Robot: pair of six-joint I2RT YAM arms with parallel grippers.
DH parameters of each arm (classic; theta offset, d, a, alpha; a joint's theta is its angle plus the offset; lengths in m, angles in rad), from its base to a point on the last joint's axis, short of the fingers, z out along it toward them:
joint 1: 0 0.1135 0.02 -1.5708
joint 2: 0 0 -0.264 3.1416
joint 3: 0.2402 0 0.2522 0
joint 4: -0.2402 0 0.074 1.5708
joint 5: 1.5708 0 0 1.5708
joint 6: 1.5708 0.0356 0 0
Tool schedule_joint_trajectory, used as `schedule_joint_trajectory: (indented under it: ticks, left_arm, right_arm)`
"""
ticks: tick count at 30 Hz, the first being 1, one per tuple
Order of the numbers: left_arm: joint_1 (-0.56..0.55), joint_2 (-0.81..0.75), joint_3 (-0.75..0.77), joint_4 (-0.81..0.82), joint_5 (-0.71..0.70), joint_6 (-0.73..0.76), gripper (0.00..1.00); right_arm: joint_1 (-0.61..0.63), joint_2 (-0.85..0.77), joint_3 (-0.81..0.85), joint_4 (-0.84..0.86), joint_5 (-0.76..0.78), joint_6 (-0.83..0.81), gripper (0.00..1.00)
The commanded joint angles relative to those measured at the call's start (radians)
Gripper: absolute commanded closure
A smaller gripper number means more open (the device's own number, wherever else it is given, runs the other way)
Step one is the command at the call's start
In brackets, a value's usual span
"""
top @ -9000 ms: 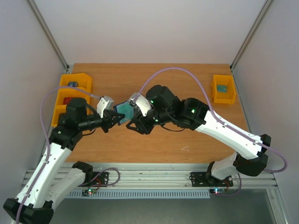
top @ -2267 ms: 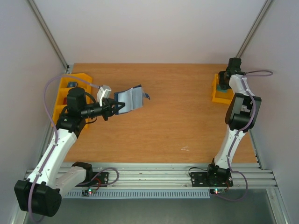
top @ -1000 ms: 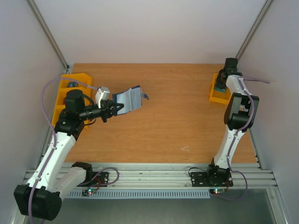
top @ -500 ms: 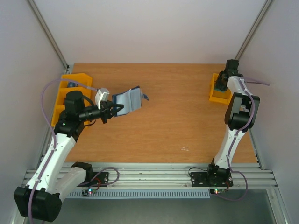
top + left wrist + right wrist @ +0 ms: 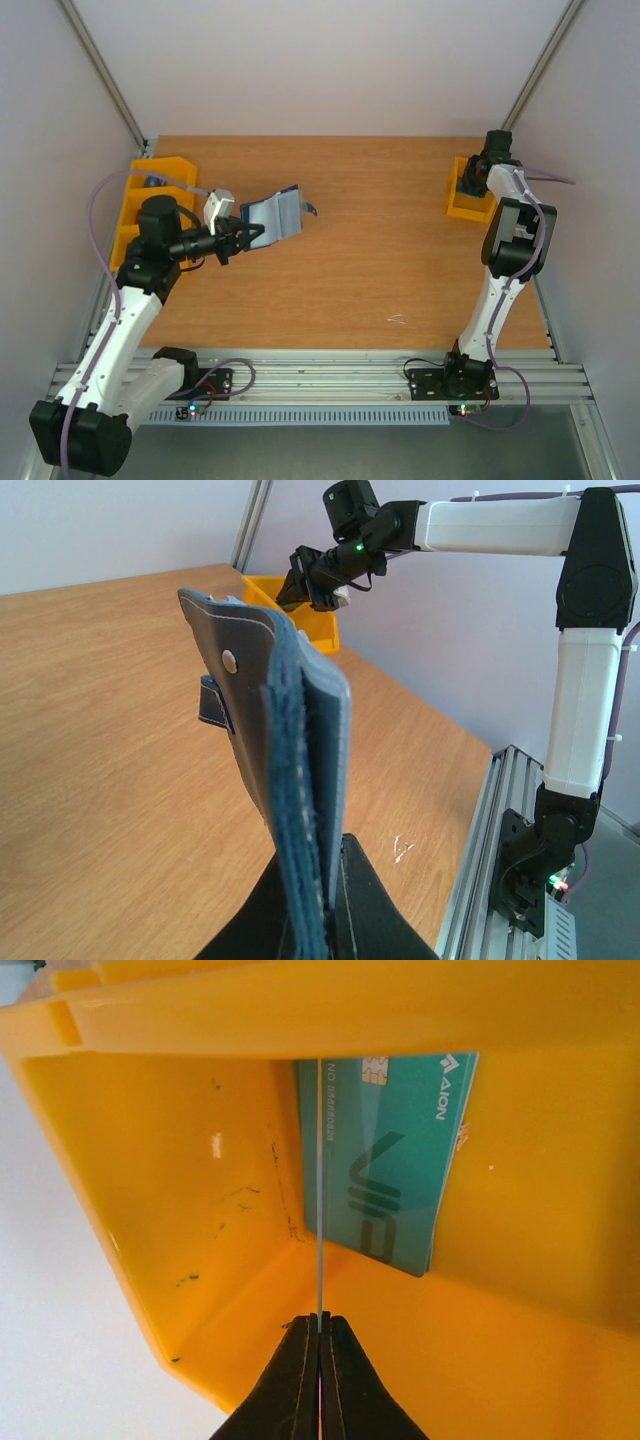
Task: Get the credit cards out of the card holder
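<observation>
**Wallet** point(image 5: 277, 212): navy, spread open, held off the table point(image 5: 380, 270) at about 10 o'clock from its middle. The left gripper point(image 5: 327, 905) is pinched tight on its lower edge, with the flaps reaching toward 2 o'clock. Whether a card remains in its pockets cannot be told.

**Thin card** point(image 5: 319, 1190): seen edge-on, so its colour cannot be told. The right gripper point(image 5: 320, 1328) is closed hard on its near end and holds it upright inside the right bin point(image 5: 150, 1180), at 2 o'clock on the table.

**Teal card** point(image 5: 385, 1160): lies flat on the bin floor, just past the held card at 1 o'clock of it.

**Step in hand**, by my reckoning: delivery of an extracted card to the bin, with release not yet made.

**Next move** calls for parting the right fingers so the card drops beside the teal one, then lifting clear of the bin wall and going back to 10 o'clock to check the wallet
</observation>
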Motion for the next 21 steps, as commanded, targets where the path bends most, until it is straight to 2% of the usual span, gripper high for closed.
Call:
schedule_joint_trajectory:
  ticks: [1,8,18,21]
  left_arm:
    - [0.008,-0.024,-0.009,0.059,-0.001,0.012,1.00]
    - [0.008,-0.027,-0.015,0.074,-0.001,0.004,1.00]
    - [0.009,-0.041,-0.020,0.069,0.000,0.005,1.00]
    - [0.008,-0.045,-0.021,0.066,0.001,0.005,1.00]
  right_arm:
    - [-0.001,0.014,-0.010,-0.027,-0.010,-0.008,0.97]
    - [-0.008,0.025,-0.044,0.008,-0.054,-0.002,0.94]
    - [-0.013,0.009,-0.044,-0.011,-0.035,-0.052,0.83]
    - [-0.015,0.021,-0.031,-0.033,-0.035,-0.062,0.77]
